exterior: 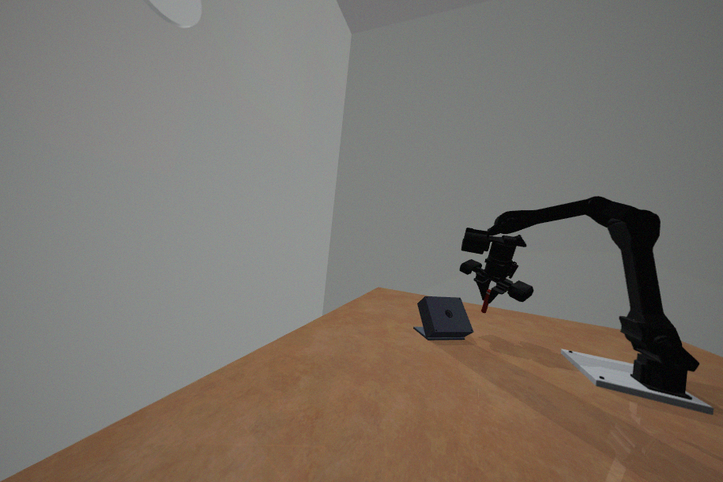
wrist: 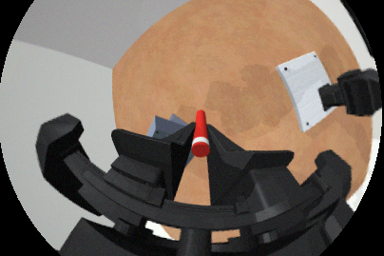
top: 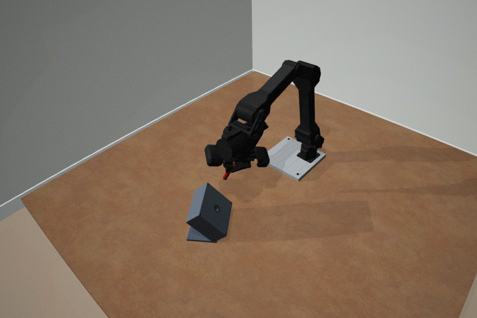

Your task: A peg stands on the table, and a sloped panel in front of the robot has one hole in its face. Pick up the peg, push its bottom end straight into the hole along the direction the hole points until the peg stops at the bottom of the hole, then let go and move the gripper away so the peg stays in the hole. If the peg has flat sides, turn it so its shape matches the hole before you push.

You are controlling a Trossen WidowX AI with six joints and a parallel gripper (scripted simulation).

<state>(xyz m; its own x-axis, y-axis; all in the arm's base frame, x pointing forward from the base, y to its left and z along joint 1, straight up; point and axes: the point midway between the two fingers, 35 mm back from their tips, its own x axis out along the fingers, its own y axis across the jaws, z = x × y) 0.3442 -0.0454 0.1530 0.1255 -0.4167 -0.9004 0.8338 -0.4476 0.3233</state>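
— Where is the red peg (top: 225,175) (exterior: 484,302) (wrist: 201,128)?
— Gripped by the gripper (top: 231,168) (exterior: 487,296) (wrist: 201,127), tilted, above the table (top: 283,255) (exterior: 316,408) (wrist: 190,81), near the sloped panel (top: 212,213) (exterior: 445,317) (wrist: 163,126).
— And the white base plate (top: 283,153) (exterior: 606,374) (wrist: 300,90)?
— Farther from the panel; its hole (top: 216,208) (exterior: 448,313) looks round, I think.

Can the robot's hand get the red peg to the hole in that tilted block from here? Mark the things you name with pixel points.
Probably yes: the gripper (top: 229,168) (exterior: 487,296) (wrist: 201,127) holds the red peg (top: 225,175) (exterior: 484,303) (wrist: 201,126) above the table, and nothing visible stands between it and the hole (top: 216,208) (exterior: 448,314), though the peg still needs lining up.
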